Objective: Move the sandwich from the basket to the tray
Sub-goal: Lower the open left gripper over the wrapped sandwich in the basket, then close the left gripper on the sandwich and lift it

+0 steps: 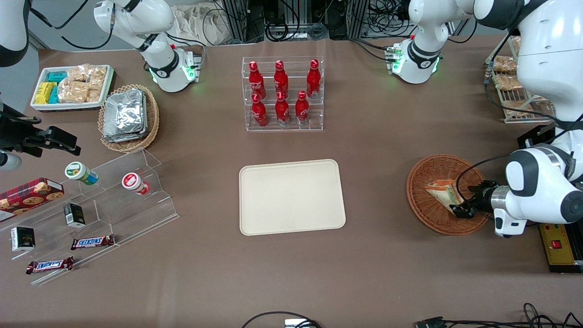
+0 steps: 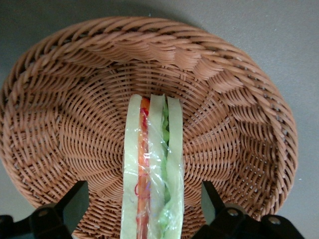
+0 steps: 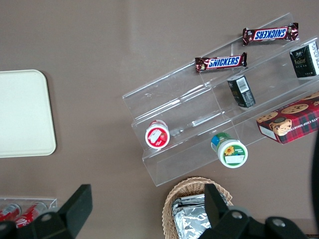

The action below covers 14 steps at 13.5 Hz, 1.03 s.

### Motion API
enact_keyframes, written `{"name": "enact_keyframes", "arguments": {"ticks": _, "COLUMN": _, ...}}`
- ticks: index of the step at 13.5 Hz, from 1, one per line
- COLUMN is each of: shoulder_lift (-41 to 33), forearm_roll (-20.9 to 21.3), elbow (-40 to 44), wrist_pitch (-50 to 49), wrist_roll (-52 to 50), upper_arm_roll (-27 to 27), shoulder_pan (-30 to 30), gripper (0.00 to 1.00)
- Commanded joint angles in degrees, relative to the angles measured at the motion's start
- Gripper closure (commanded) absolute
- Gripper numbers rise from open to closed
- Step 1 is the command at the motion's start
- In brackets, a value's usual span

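The wrapped sandwich [image 1: 444, 193] [image 2: 153, 169] lies in the reddish-brown wicker basket [image 1: 423, 177] [image 2: 75, 99] at the working arm's end of the table. My gripper [image 1: 461, 206] [image 2: 144, 204] is low over the basket and open. Its two dark fingers [image 2: 75, 201] stand on either side of the sandwich's wide end, with clear gaps between them and the bread. The cream-beige tray [image 1: 291, 196] [image 3: 22, 112] lies bare at the table's middle, well toward the parked arm from the basket.
A clear rack of red bottles [image 1: 283, 93] stands farther from the front camera than the tray. A wire rack of bagged snacks [image 1: 512, 86] and a black box with a red switch [image 1: 558, 246] flank the working arm. A clear stepped shelf [image 1: 114, 196] with snacks lies toward the parked arm's end.
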Motion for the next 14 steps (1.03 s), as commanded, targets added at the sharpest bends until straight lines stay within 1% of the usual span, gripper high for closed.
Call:
{"name": "enact_keyframes", "arguments": {"ticks": 1, "shoulder_lift": 1.0, "forearm_roll": -1.7, "elbow": -0.2, "wrist_pitch": 0.9, "wrist_roll": -1.0, "upper_arm_roll": -0.1, "shoulder_pan": -0.3, "gripper": 0.01}}
{"name": "enact_keyframes", "arguments": {"ticks": 2, "shoulder_lift": 1.0, "forearm_roll": -2.2, "elbow": -1.2, "wrist_pitch": 2.0, "wrist_roll": -1.0, "upper_arm_roll": -0.2, "shoulder_pan": -0.6, "gripper": 0.01}}
{"name": "enact_keyframes", "arguments": {"ticks": 8, "shoulder_lift": 1.4, "forearm_roll": -2.3, "elbow": -5.6, "wrist_pitch": 7.3, "wrist_roll": -1.6, "upper_arm_roll": -0.5, "shoulder_pan": -1.0, "gripper": 0.01}}
{"name": "enact_keyframes", "arguments": {"ticks": 10, "shoulder_lift": 1.0, "forearm_roll": -2.3, "elbow": -6.0, "wrist_pitch": 7.4, "wrist_roll": -1.6, "upper_arm_roll": -0.5, "shoulder_pan": -1.0, "gripper": 0.16}}
{"name": "enact_keyframes", "arguments": {"ticks": 14, "shoulder_lift": 0.3, "forearm_roll": -2.2, "elbow": -5.7, "wrist_pitch": 6.7, "wrist_roll": -1.6, "upper_arm_roll": -0.7, "shoulder_pan": -1.1, "gripper": 0.62}}
